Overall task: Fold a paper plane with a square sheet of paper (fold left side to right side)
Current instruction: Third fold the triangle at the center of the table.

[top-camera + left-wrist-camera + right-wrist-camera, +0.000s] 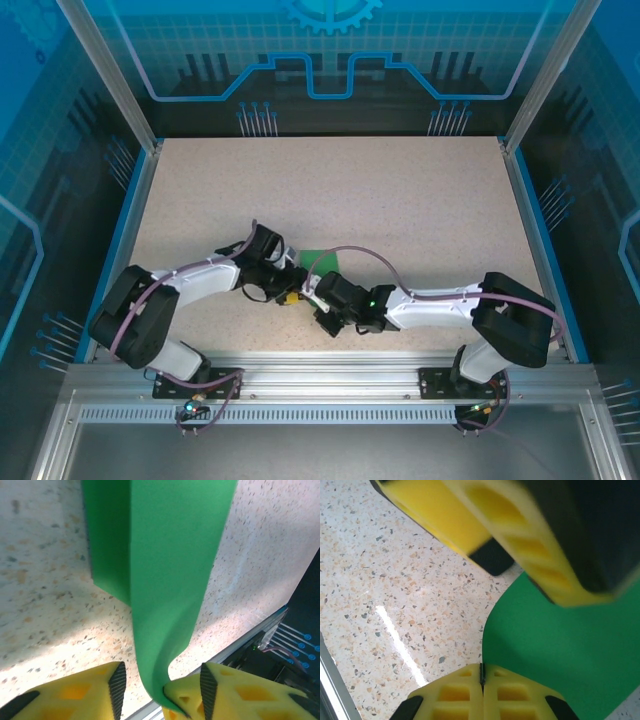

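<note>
The square sheet of paper point(318, 258) is bright green and mostly hidden under the two wrists at the table's middle. In the left wrist view the sheet point(165, 555) is doubled over and curves down between the spread yellow fingers of my left gripper point(162, 685), which is open and not pinching it. My right gripper point(481, 672) is shut on the sheet's edge point(560, 645), its fingers pressed together. Those shut fingers point(182, 695) sit just beyond the left gripper's fingertips. The left gripper point(288, 292) and right gripper point(306, 292) meet tip to tip.
The speckled tabletop point(330, 190) stretches open behind the arms. Blue-edged side walls point(128, 215) bound it, and an aluminium rail point(320, 375) runs along the near edge by the arm bases.
</note>
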`<control>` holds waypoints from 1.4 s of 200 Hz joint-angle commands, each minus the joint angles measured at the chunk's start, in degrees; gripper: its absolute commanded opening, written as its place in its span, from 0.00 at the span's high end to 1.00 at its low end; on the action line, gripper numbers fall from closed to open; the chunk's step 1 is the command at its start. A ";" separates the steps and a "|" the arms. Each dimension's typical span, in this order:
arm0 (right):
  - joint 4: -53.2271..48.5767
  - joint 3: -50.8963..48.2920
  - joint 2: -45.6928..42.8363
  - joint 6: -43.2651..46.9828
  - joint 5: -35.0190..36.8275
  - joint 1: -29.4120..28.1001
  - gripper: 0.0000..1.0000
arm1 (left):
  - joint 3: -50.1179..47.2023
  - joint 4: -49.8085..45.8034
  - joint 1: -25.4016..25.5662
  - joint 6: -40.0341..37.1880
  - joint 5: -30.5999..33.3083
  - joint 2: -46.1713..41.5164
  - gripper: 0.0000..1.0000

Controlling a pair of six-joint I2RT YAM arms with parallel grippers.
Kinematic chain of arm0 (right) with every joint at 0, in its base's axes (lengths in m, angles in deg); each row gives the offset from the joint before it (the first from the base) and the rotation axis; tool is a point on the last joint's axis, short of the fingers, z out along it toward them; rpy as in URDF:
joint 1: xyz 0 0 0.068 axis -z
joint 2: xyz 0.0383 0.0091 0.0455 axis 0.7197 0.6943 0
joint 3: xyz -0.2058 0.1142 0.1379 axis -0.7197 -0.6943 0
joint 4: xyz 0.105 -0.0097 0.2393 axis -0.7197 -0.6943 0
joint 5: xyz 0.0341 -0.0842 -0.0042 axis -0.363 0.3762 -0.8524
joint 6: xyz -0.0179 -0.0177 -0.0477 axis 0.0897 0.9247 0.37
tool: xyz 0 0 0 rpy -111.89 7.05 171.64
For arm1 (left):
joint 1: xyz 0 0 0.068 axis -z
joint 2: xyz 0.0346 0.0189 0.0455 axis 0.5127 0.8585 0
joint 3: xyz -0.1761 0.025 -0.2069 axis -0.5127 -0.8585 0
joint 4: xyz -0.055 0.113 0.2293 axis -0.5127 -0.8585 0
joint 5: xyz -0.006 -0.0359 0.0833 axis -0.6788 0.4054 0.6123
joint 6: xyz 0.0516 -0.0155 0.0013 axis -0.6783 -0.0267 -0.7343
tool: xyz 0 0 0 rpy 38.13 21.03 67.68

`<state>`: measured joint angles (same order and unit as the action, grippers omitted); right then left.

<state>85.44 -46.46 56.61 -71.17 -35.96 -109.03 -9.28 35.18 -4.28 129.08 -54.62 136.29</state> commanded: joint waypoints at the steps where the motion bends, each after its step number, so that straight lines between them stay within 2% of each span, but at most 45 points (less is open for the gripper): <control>1: 0.66 -1.10 -1.52 -2.59 -5.04 2.13 1.00 | 1.78 -5.89 -2.50 -4.78 -1.26 -3.41 0.49; 19: 1.54 -1.62 -1.70 -3.39 -7.50 3.33 1.00 | 2.73 -7.40 -4.08 -6.86 -1.25 -4.36 0.51; 38: 1.96 -1.94 -1.63 -4.36 -9.28 4.47 1.00 | 5.06 -8.39 -4.36 -9.36 -1.04 -3.08 0.63; 61: 2.63 -1.94 -1.32 -5.22 -11.37 5.65 1.00 | 8.81 -8.12 -4.19 -12.16 -1.42 1.45 0.78; 95: 3.15 -1.59 -0.40 -6.22 -13.85 6.86 1.00 | 16.04 -8.54 -3.12 -16.40 -2.03 10.01 0.86; 165: 4.23 -1.71 0.32 -7.41 -17.79 9.44 1.00 | 26.21 -10.67 -0.46 -21.33 -1.48 24.31 0.91; 240: 4.47 -2.11 2.63 -7.25 -28.06 16.77 1.00 | 28.01 -12.12 1.46 -23.55 0.97 31.12 0.93; 280: 3.68 -1.37 4.12 -6.88 -27.97 19.27 1.00 | 27.80 -11.96 1.79 -23.57 1.66 32.48 0.94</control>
<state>88.96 -48.03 59.75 -78.27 -61.84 -90.93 18.41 25.46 -3.14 107.09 -54.91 166.04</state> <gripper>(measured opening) 0.044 0.067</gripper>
